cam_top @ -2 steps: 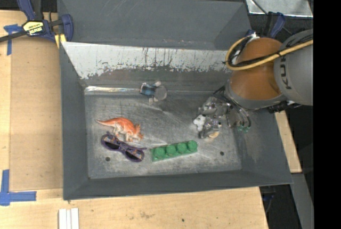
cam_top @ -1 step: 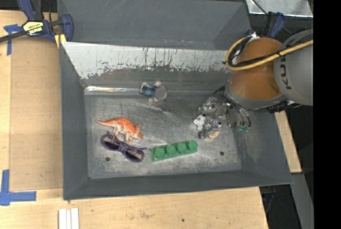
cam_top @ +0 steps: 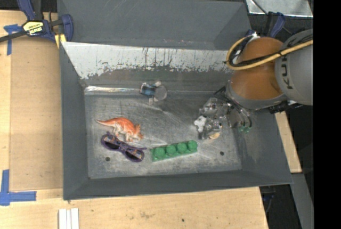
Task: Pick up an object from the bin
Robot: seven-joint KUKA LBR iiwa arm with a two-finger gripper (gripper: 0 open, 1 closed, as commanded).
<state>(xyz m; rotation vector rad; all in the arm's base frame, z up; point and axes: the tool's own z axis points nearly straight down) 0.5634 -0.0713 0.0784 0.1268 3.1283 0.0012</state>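
Observation:
My gripper [cam_top: 209,125] hangs low over the right part of the bin floor, its metal fingers pointing down-left. A green ridged block [cam_top: 174,150] lies just below and left of it, apart from the fingertips. An orange toy dinosaur [cam_top: 123,127] rests at the left of the floor. Under the dinosaur lie purple toy glasses [cam_top: 123,148]. A small grey and blue object [cam_top: 152,90] sits by the back wall. A small white object shows at the fingers.
The arm with its orange cover and a yellow cable comes in over the bin's right wall. Bare floor lies between the dinosaur and the gripper, and along the front wall.

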